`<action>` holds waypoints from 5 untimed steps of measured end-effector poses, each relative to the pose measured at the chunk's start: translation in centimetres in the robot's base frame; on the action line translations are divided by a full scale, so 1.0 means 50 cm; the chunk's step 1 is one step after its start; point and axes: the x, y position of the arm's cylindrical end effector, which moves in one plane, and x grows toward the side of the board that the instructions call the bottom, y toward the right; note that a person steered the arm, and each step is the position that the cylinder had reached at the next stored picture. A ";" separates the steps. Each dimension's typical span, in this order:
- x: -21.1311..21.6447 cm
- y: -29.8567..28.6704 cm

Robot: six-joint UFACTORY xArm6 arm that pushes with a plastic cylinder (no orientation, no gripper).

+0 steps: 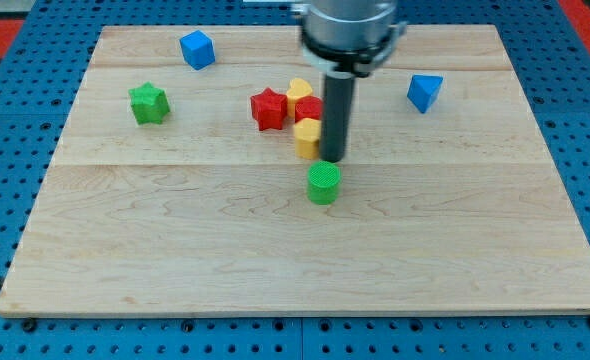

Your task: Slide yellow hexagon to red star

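The yellow hexagon (306,138) sits near the middle of the wooden board (175,250), just right of and below the red star (267,108). My tip (333,158) is right against the hexagon's right side. A second red block (309,108) lies between the hexagon and a yellow block (298,91) above it; the rod partly hides the red block's right side. These blocks form one tight cluster with the red star at its left.
A green cylinder (323,184) stands just below my tip. A green star (148,103) lies at the left, a blue cube (197,49) at the top left, a blue block (424,92) at the right.
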 end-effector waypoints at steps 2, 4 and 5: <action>-0.025 -0.015; -0.031 -0.041; -0.031 -0.041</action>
